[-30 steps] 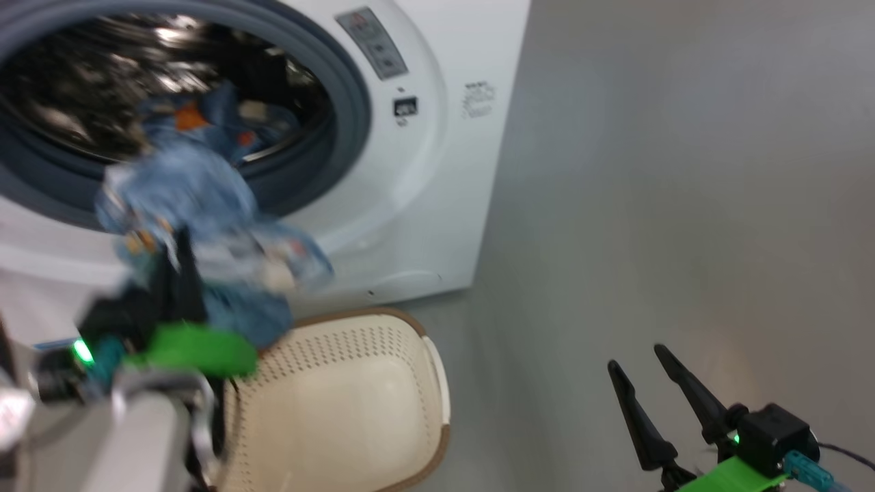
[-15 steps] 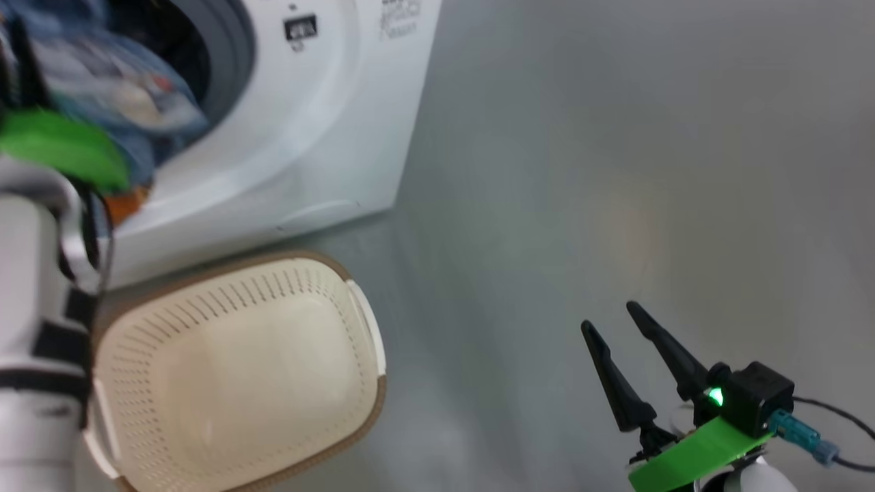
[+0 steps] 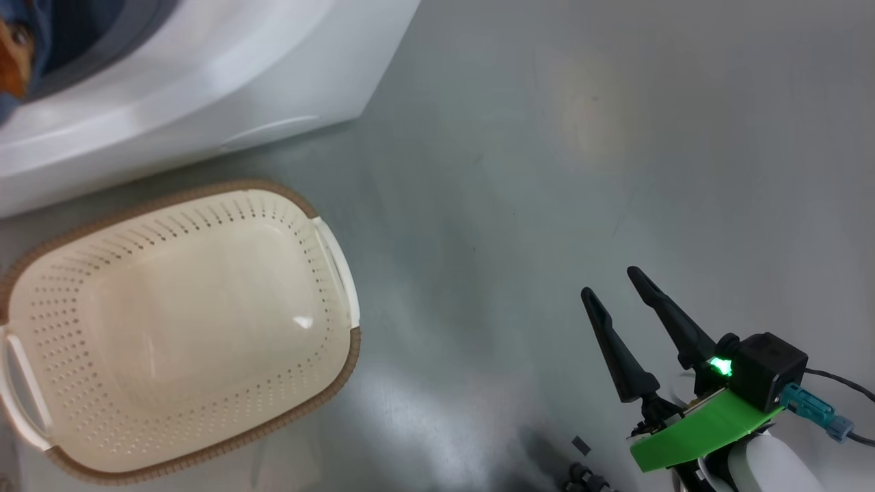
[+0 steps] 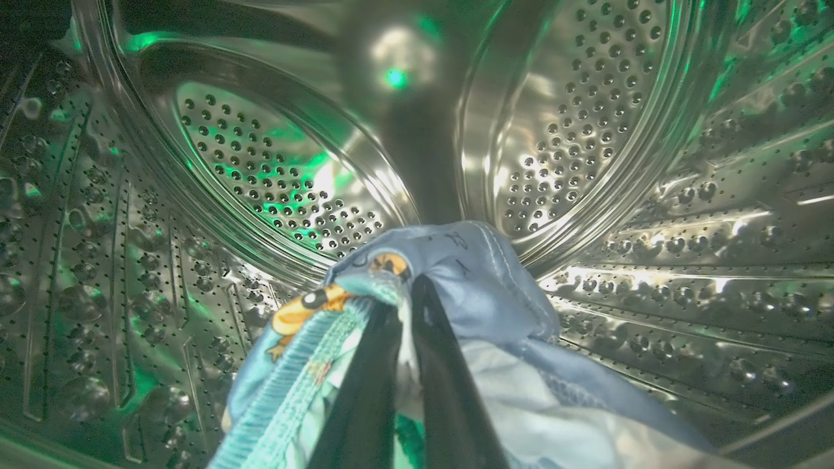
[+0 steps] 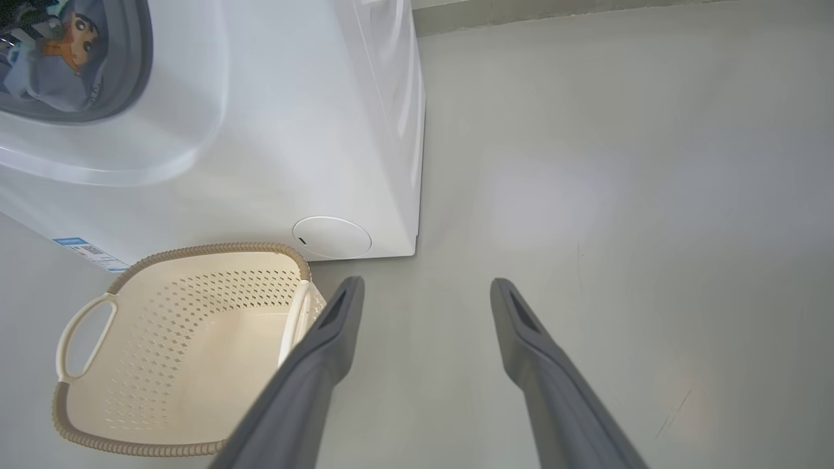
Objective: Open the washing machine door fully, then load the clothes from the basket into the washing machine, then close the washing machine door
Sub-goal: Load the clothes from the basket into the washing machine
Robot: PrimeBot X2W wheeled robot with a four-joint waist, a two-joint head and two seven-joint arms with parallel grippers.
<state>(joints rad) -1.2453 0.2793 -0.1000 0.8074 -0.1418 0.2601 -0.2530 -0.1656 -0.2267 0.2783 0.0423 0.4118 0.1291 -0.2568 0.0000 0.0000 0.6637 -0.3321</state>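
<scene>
- Head view: the washing machine (image 3: 205, 89), white and boxy, takes up the upper left corner. A slice of its grey rubber ring (image 3: 116, 42) shows, and a scrap of the clothes (image 3: 15, 51), blue with an orange-brown patch, sits at the mouth. The basket (image 3: 61, 321) stands on the grey floor (image 3: 547, 137) just in front of the machine. It is cream and perforated, has a brown rim, and holds nothing. The right gripper (image 3: 610, 281) hovers at the lower right, well apart from the basket. Its dark fingers point up and slightly left, spread wide with nothing between them.
- Left wrist view: the left arm reaches into the perforated steel drum (image 4: 273, 169), whose shiny walls curve all around and catch green light. The left gripper (image 4: 405, 296) has its fingers pressed together, pinching a bundle of light-blue cloth with an orange cartoon print and some paler fabric. The cloth drapes around both fingers. Whether it touches the drum wall I cannot tell.
- Right wrist view: more blue and orange garments lie inside the ring at the upper left. Low on the machine's front are a round cover (image 5: 331, 237) and a small blue label (image 5: 85, 251). The empty basket sits just before them. The right gripper's two fingers stand wide apart over bare floor, touching nothing.
</scene>
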